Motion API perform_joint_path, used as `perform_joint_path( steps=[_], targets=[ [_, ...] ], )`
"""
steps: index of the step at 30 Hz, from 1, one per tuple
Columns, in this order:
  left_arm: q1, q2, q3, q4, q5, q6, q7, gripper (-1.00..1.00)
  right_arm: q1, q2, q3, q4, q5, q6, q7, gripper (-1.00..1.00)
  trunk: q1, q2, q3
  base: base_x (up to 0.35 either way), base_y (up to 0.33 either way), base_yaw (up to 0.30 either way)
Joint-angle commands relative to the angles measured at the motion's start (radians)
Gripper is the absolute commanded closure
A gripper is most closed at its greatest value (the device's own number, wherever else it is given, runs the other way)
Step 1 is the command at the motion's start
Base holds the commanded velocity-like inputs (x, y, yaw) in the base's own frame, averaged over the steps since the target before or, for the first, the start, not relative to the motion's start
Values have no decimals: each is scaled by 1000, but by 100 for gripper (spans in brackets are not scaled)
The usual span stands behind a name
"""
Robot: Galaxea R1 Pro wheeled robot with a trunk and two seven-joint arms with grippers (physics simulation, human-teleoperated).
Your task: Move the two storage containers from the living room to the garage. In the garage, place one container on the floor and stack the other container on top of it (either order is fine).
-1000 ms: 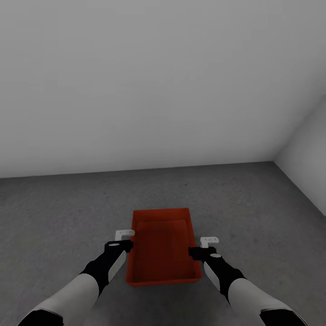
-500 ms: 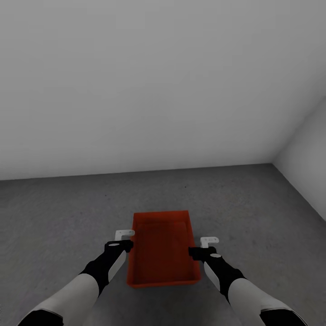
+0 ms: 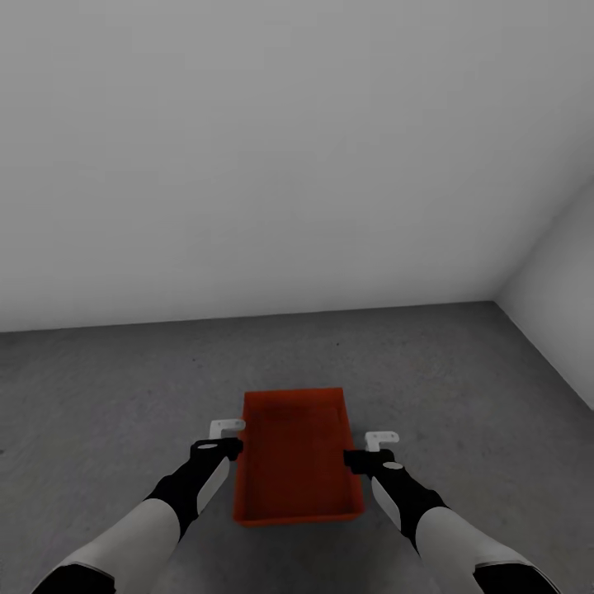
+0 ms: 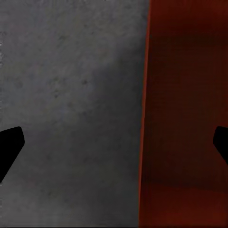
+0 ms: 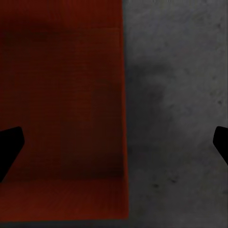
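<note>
Garage: storage container (image 3: pixel 297 458) sits on floor (image 3: pixel 462 388) between my arms, near grey wall (image 3: pixel 247 165). My left claw (image 4: pixel 114 142) and right claw (image 5: pixel 114 142) spread wide, each straddling a long wall, gripping nothing. Judgement: bin released as stack base.

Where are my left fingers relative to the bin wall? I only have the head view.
Observer: The left wrist view shows the left gripper open wide, straddling the wall of the container: one fingertip is over its inside, the other over the floor.
Operator: And the right side?
Observer: The right gripper is open the same way across the opposite wall, with both fingertips well apart from it.
</note>
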Motion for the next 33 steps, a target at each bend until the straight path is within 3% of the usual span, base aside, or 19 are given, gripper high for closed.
perform_joint_path(
  steps=[1, 10, 13, 17, 21, 26, 29, 32, 33],
  targets=[
    [0, 1, -8, 0, 10, 4, 8, -100, 0, 0, 6, -2, -3, 6, -6, -100, -4, 7, 3, 0, 0, 0],
    [0, 5, -4, 5, 11, 4, 8, -100, 0, -10, 5, -1, -4, 6, -8, -100, -39, 70, 31, 0, 0, 0],
    [0, 8, 13, 7, 15, 4, 7, -100, 0, -35, 3, -1, -5, 6, -9, -100, -50, 91, 40, 0, 0, 0],
    [0, 14, 66, 12, 30, 4, 5, -100, 0, -94, -46, 0, -29, 5, -11, -100, -65, 119, 53, 0, 0, 0],
    [0, 18, 76, 24, 36, 2, 3, -100, 0, -107, -66, 11, -34, 4, -13, -100, -81, 147, 65, 0, 0, 0],
    [0, 32, 80, 174, 34, -2, 0, -100, 0, -168, -70, 106, -36, -5, -12, -100, -100, 182, 81, 0, 0, 0],
    [0, 86, 79, 310, 36, -26, -16, -100, 2, -199, -70, 254, -36, -68, -7, -100, -111, 203, 90, 0, 0, 0],
    [1, 101, 79, 396, 41, -80, -68, -100, 50, -209, -68, 288, -33, -98, -3, -100, -123, 224, 100, 0, 0, 0],
    [4, 104, 79, 411, 43, -98, -94, -100, 90, -210, -67, 293, -32, -106, -2, -100, -127, 231, 103, 0, 0, 0]
  ],
)
